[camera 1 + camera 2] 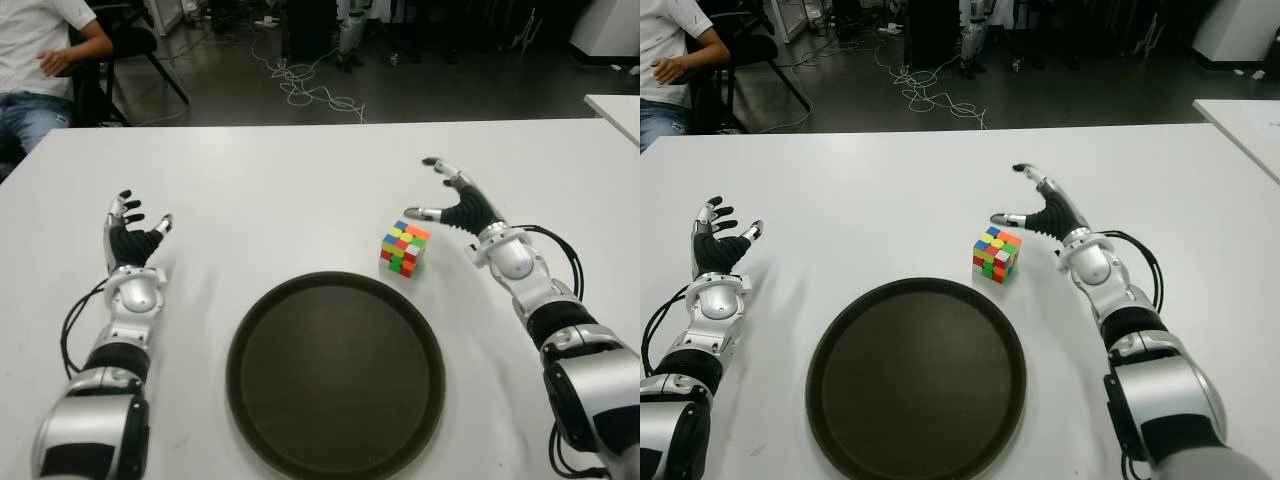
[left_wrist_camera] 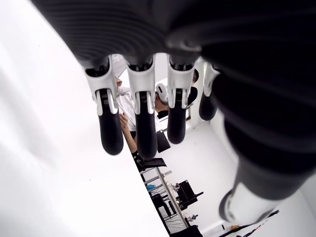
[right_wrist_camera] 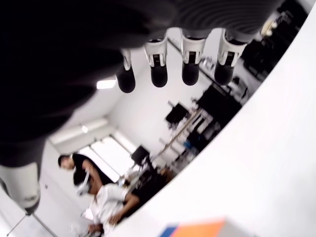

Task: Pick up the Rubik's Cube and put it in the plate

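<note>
The Rubik's Cube (image 1: 404, 247) stands on the white table (image 1: 300, 180), just beyond the far right rim of the round dark plate (image 1: 335, 370). My right hand (image 1: 447, 200) is a little to the right of the cube and behind it, fingers spread, holding nothing; thumb and cube are apart. An orange and blue edge of the cube (image 3: 197, 230) shows in the right wrist view. My left hand (image 1: 130, 232) shows at the left side of the table, left of the plate, fingers spread and empty.
A seated person (image 1: 40, 60) is beyond the table's far left corner. Cables (image 1: 310, 90) lie on the dark floor behind the table. Another white table edge (image 1: 615, 105) shows at far right.
</note>
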